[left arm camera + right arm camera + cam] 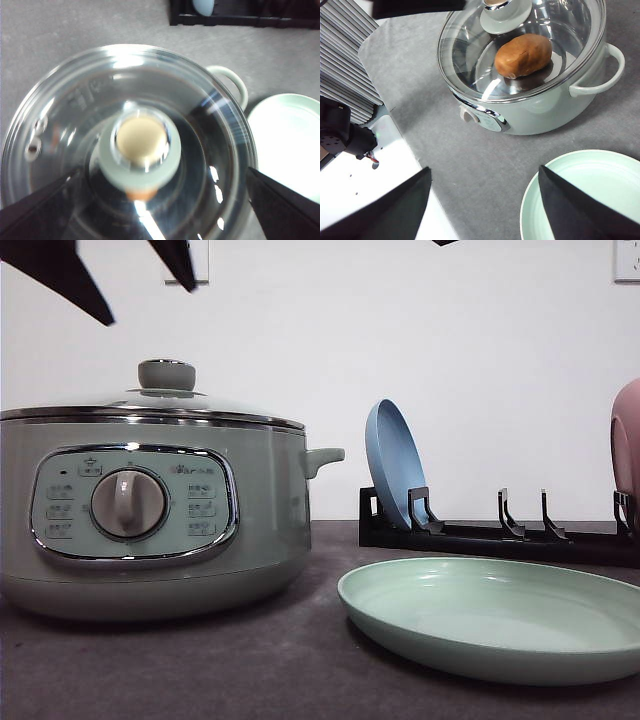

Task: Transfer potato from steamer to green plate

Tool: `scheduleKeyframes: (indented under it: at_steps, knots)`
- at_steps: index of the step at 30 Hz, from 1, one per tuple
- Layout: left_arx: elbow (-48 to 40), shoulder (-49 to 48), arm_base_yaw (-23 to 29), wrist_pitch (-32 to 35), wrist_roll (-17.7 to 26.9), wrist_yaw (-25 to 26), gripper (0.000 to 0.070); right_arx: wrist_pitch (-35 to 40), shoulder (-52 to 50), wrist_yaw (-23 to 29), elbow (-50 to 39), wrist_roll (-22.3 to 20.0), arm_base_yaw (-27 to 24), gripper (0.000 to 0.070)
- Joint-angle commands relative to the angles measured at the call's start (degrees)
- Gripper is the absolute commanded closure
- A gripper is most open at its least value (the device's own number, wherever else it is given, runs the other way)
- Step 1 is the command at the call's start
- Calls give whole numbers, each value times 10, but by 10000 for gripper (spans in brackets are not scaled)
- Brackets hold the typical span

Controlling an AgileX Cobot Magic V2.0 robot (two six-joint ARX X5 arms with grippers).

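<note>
The pale green steamer (150, 510) stands at the left of the table with its glass lid (520, 45) on. Through the lid I see the orange-brown potato (523, 55) lying inside; a sliver of the potato (140, 194) shows under the lid knob (140, 142). My left gripper (125, 270) hangs open above the knob, its dark fingers (35, 210) spread to either side and apart from it. The green plate (500, 615) lies empty to the steamer's right. My right gripper (485, 210) is open, high over the table between steamer and green plate (585, 200).
A black dish rack (500, 535) stands behind the plate, holding an upright blue plate (395, 465) and a pink plate (627, 440) at the right edge. The steamer's side handle (325, 457) points toward the rack. A white robot base (370, 180) borders the grey table mat.
</note>
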Motion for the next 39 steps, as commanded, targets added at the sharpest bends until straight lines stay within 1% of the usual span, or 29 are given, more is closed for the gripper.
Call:
scheduleKeyframes:
  at_steps: [1, 4, 7, 12, 18, 19, 21, 22, 27, 29, 31, 36, 38, 39]
  knots:
    - [36, 32, -6, -11, 3, -9, 36, 3, 5, 0, 10, -3, 3, 274]
    - [75, 76, -7, -44, 3, -17, 40, 2, 5, 0, 10, -3, 3, 275]
    - [104, 112, -7, -70, 4, -21, 70, 2, 5, 2, 10, -6, 3, 275]
    - [124, 145, -7, -75, 5, -21, 75, 2, 5, 2, 10, -7, 3, 275]
    - [125, 166, -7, -78, 5, -21, 76, 2, 5, 2, 10, -7, 3, 275]
    - [125, 168, -7, -78, 5, -21, 89, 2, 5, 2, 10, -7, 3, 275]
    - [125, 170, -7, -78, 5, -21, 139, 2, 5, 2, 10, -7, 3, 275]
    - [125, 171, -7, -79, 4, -21, 151, 2, 5, 2, 10, -7, 3, 275]
    - [125, 175, -7, -87, 1, -29, 170, 1, 5, 2, 10, -8, 3, 275]
    - [125, 178, -6, -97, 1, -35, 233, 1, 5, 2, 10, -9, 3, 275]
    - [125, 180, -6, -103, 1, -36, 270, 1, 5, 2, 10, -10, 3, 275]
    - [125, 181, -7, -96, 1, -36, 298, 1, 5, 2, 10, -10, 3, 275]
    - [125, 181, -7, -92, 0, -36, 368, 1, 5, 2, 10, -10, 3, 275]
    - [125, 181, -7, -92, -1, -36, 389, 1, 5, 2, 10, -10, 3, 275]
